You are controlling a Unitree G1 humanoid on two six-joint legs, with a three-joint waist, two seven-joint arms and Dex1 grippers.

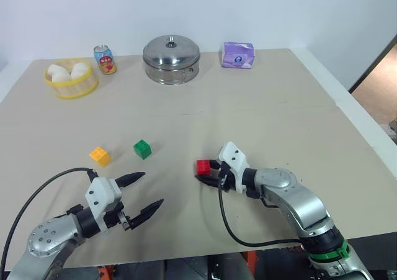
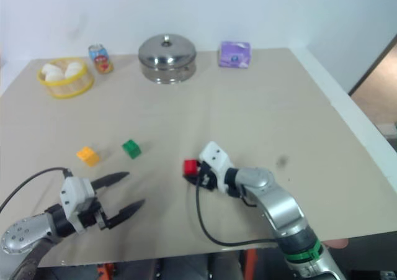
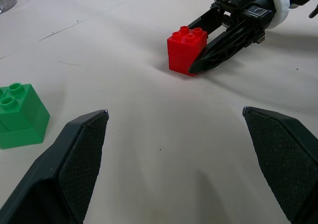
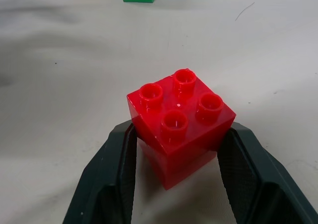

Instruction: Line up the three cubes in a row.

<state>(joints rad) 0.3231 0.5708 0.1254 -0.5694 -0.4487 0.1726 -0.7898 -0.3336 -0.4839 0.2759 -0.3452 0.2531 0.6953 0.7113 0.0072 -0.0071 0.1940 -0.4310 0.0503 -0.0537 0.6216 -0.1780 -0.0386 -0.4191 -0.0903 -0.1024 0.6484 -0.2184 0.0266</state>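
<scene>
The red cube (image 1: 203, 166) stands on the tan table (image 1: 279, 125), studs up, just right of the middle. My right gripper (image 1: 205, 172) is shut on it, one finger (image 4: 117, 169) against each side. The green cube (image 1: 142, 148) sits to its left, with a gap between them. Further left, and slightly nearer to me, is the yellow-orange cube (image 1: 100, 156). My left gripper (image 1: 153, 187) hovers open and empty near the front edge, in front of the green and yellow-orange cubes and pointing toward the red one.
Along the far edge stand a yellow basket (image 1: 70, 87) of white buns, a drink can (image 1: 105, 59), a lidded steel pot (image 1: 171, 59) and a purple tissue pack (image 1: 238, 54). The table's right edge (image 1: 366, 131) drops to the floor.
</scene>
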